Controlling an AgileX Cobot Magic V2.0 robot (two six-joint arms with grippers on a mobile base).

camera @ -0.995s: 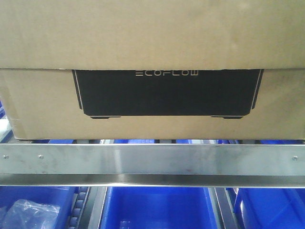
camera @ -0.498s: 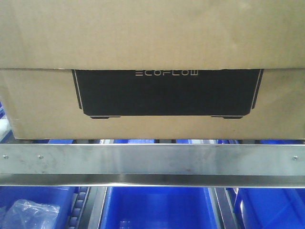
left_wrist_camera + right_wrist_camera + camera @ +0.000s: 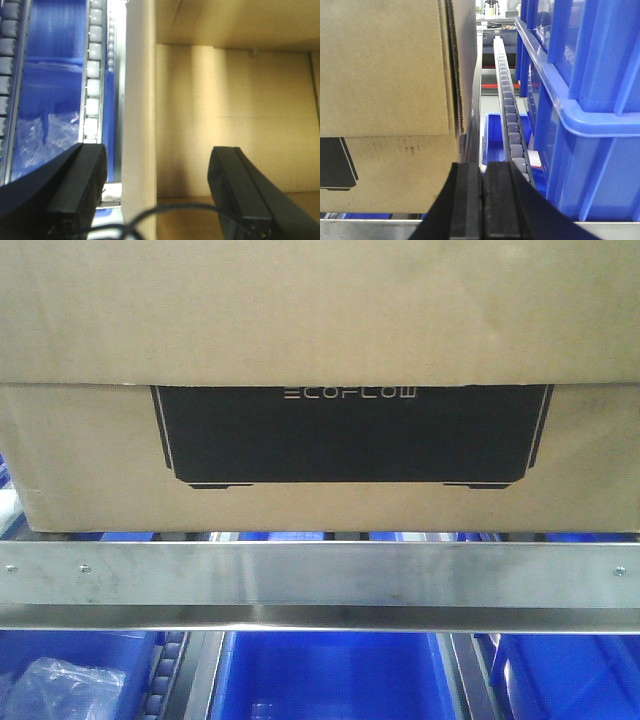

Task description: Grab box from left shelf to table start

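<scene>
Your box (image 3: 320, 330) sits on the shelf (image 3: 320, 575), its lower front edge just behind and above the shelf's brushed-steel front, and it runs past both sides of the front view. Its black panel (image 3: 350, 435) with the pale "ECOFLOW" lettering faces you, centred below an overhanging upper band of cardboard. Under the steel front you see blue bins (image 3: 330, 680), and the left one holds a crumpled clear bag (image 3: 60, 690). Your left end effector (image 3: 157, 152) has its fingers (image 3: 75, 190) well apart, with a pale vertical cardboard edge of the box between them. One finger lies over the blue bin and the grey rollers (image 3: 92, 75), the other over the broad tan cardboard face. You cannot tell from this view whether either finger touches the cardboard. Your right end effector (image 3: 482, 167) has its two black fingers pressed together with nothing between them. It is low at the box's right corner, in the narrow gap between the cardboard and the roller track (image 3: 512, 130), with a tall blue bin further right.
</scene>
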